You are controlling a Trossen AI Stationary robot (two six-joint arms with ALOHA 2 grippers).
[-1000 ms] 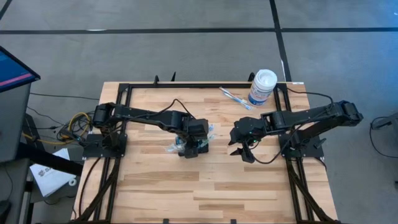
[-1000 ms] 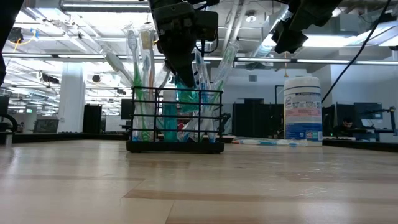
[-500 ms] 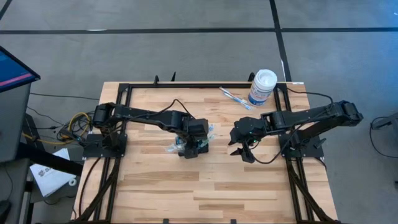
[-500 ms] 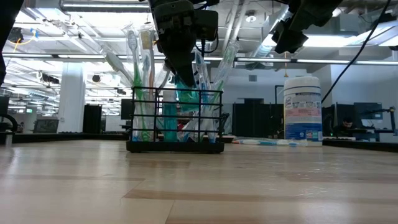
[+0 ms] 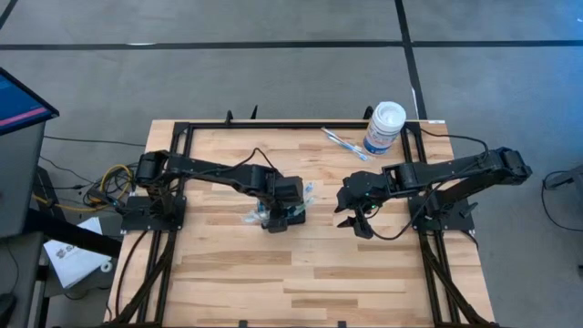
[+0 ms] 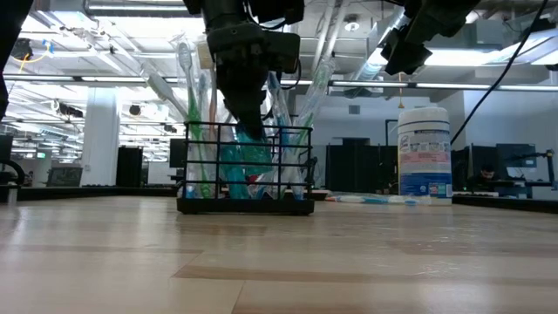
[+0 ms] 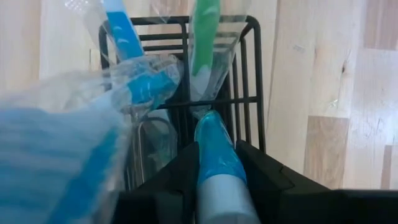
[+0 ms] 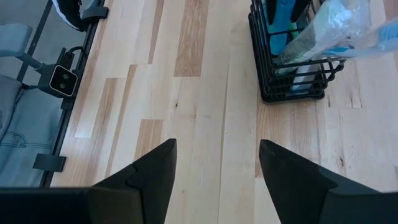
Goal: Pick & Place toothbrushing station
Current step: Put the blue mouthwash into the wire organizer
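You see the left gripper (image 7: 217, 180) clamped on a blue tube (image 7: 214, 146) inside the toothbrushing station (image 5: 281, 211), centre of the worktop (image 5: 301, 273). The right gripper (image 5: 351, 219), just right of centre, stands apart.

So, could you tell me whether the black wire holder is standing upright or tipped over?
Upright: the toothbrushing station sits flat on the table.

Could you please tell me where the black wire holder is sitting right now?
In the high view the black wire holder stands near the table's middle, under the left gripper, which reaches down among its toothbrushes; the right gripper hangs open alongside.
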